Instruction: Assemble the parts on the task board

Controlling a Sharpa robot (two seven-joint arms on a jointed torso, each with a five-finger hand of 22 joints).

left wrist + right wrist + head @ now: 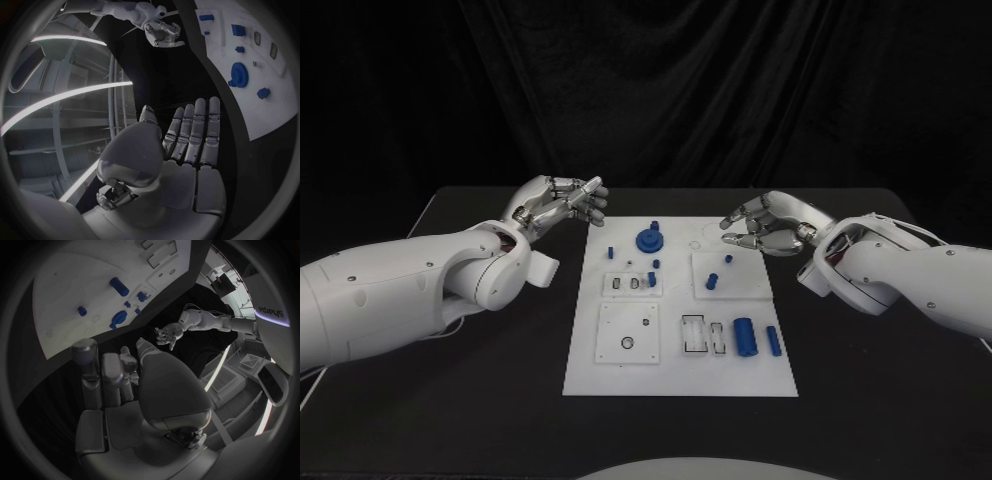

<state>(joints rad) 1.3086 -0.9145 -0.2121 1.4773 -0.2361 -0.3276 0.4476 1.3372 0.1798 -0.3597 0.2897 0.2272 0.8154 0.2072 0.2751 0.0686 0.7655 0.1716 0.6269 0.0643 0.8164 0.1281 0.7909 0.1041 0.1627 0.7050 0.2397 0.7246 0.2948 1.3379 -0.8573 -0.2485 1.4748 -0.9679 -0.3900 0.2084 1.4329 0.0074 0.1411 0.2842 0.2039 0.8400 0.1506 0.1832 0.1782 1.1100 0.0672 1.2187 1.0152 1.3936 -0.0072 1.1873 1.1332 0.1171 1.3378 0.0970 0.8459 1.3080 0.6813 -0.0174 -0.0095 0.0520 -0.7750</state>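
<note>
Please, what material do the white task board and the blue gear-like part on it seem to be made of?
The task board: probably plastic or painted sheet, matte white, since it looks flat, even and without glare. The blue gear-like part: likely moulded or printed plastic, judging from its uniform saturated colour and dull surface. Neither can be confirmed by look alone.

We find both white arms raised and bent inward. The left hand holds nothing, its fingers extended side by side. The right hand holds nothing, its fingers loosely curved and apart.
</note>
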